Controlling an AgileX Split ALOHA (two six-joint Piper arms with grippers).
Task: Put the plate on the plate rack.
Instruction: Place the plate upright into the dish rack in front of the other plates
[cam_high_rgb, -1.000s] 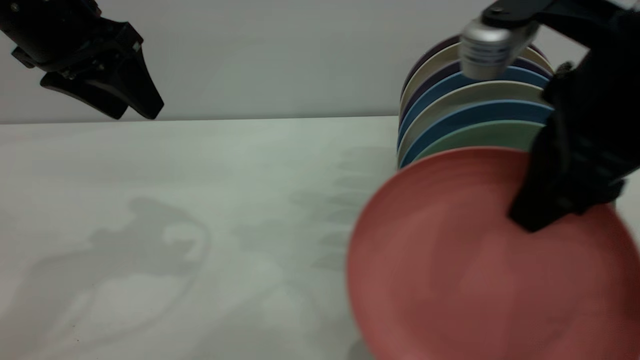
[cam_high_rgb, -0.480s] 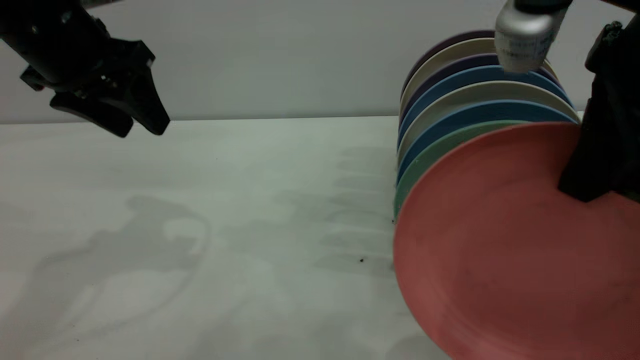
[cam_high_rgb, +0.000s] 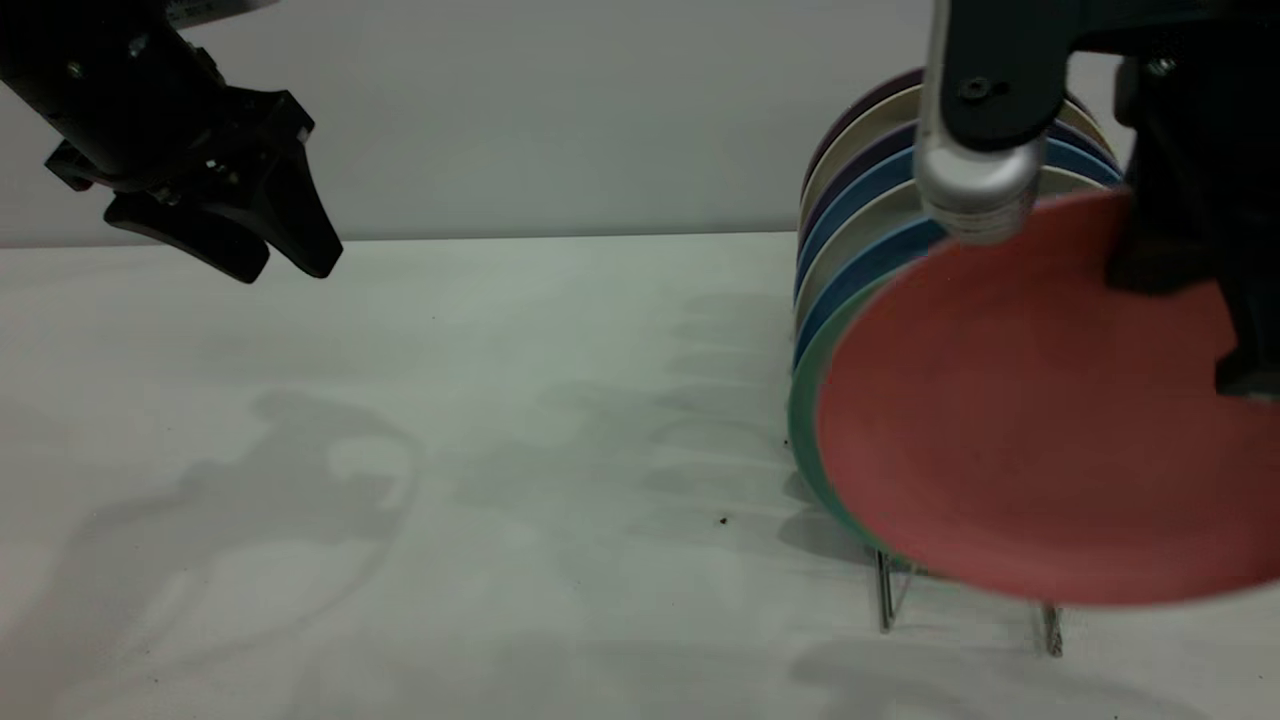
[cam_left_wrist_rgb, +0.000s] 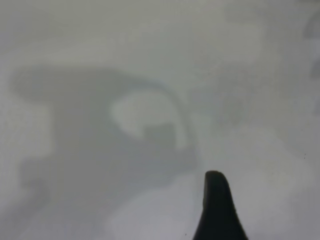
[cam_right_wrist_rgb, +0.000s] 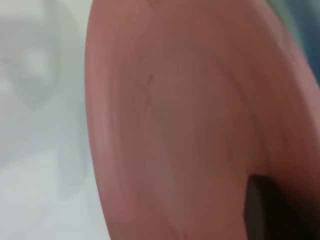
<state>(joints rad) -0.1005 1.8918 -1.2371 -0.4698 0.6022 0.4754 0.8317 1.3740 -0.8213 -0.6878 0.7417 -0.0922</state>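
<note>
A pale grey wall stands behind the white table (cam_high_rgb: 500, 400), whose bare top carries soft shadows of the arms. At the table's right side a row of plates stands on edge in the plate rack (cam_high_rgb: 890, 590), of which only two thin silver wire uprights show near the front edge, below the plates. The row runs from a dark purple plate at the far end through cream and blue plates to a mint-green plate (cam_high_rgb: 805, 420) at the near end. The pink plate (cam_high_rgb: 1020, 420) is held upright just in front of the green one, overlapping it, its lower rim above the wire uprights and clear of the table. The right hand (cam_high_rgb: 1190, 260) comes down from above at the table's right edge and holds the pink plate by its upper rim; in the right wrist view one dark finger (cam_right_wrist_rgb: 265, 210) lies against the plate's inner face. The left hand (cam_high_rgb: 290, 240) hangs in the air over the table's far left corner, well apart from the plates, its two dark fingers mostly open, holding nothing.
</note>
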